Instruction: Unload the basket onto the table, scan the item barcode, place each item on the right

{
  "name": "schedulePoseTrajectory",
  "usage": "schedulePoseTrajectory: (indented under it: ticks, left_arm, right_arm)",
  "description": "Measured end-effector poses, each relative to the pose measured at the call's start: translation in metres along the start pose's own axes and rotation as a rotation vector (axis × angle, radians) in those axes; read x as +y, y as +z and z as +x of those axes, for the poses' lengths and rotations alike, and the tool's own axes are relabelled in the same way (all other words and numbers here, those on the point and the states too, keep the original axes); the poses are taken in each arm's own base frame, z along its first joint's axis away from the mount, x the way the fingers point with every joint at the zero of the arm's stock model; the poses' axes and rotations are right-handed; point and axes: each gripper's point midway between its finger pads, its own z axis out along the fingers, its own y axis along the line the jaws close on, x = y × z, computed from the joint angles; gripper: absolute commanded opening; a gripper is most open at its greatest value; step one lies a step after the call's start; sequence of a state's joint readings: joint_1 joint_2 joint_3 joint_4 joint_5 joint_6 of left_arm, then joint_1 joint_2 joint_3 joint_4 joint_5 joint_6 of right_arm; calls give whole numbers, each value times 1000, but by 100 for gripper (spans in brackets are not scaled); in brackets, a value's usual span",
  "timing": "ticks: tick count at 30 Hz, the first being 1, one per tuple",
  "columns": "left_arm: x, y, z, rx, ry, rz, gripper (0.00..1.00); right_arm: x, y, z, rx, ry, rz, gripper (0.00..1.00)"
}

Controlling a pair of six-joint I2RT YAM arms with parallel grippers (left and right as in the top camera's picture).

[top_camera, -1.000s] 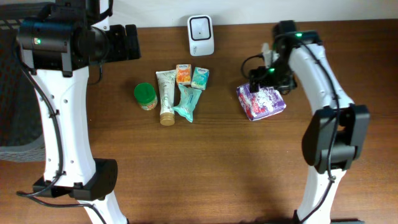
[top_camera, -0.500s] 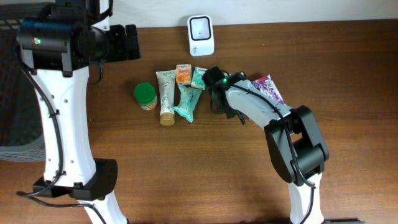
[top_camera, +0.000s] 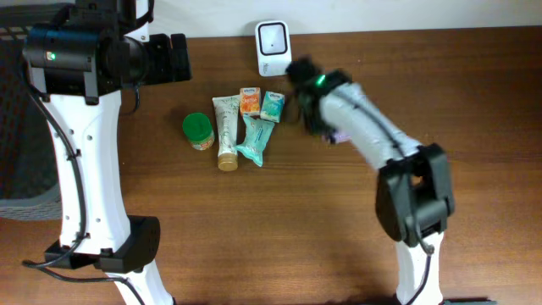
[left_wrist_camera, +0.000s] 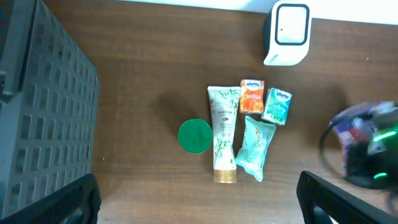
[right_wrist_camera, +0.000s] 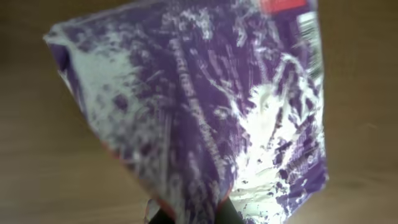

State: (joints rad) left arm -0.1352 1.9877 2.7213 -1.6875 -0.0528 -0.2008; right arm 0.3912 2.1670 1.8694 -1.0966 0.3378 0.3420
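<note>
Dark slatted crate: stands at the left edge of the brown table; only its outer wall shows, so its contents cannot be told. Jar: green lid on, standing left of the grouped goods; what it holds is not legible. Tube: cream, lying lengthwise just beside the jar, gold cap toward the near edge. Orange pack and teal pack: small, side by side, at the top of the group. Teal pouch: lying flat just below those two, beside the tube. Scanner: white, upright at the far edge of the table, above the group. Purple packet: crinkled purple-and-white film that fills the right wrist view, with a red patch and a striped white patch at its top right corner, both too blurred to read; from overhead it is almost wholly hidden under the right arm, which reaches to a spot just right of the teal pack and below the scanner, and only a purple sliver shows at the arm's edge. Right gripper: jaws drawn together, clamped on the packet's lower edge; the arm itself is blurred. Left gripper: high above the table, fingers spread fully apart at the two bottom corners of its view, with nothing between them and touching nothing.
</note>
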Motion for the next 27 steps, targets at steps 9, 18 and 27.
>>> schedulePoseTrajectory:
  ticks: [9, 18, 27]
  left_arm:
    - [0, 0, 0, 0, 0, 0, 99]
    - [0, 0, 0, 0, 0, 0, 99]
    - [0, 0, 0, 0, 0, 0, 99]
  right_arm:
    - [-9, -16, -12, 161, 248, -1118, 4]
    - [-88, 36, 31, 311, 468, -916, 72]
    - [-147, 33, 26, 277, 414, -544, 99]
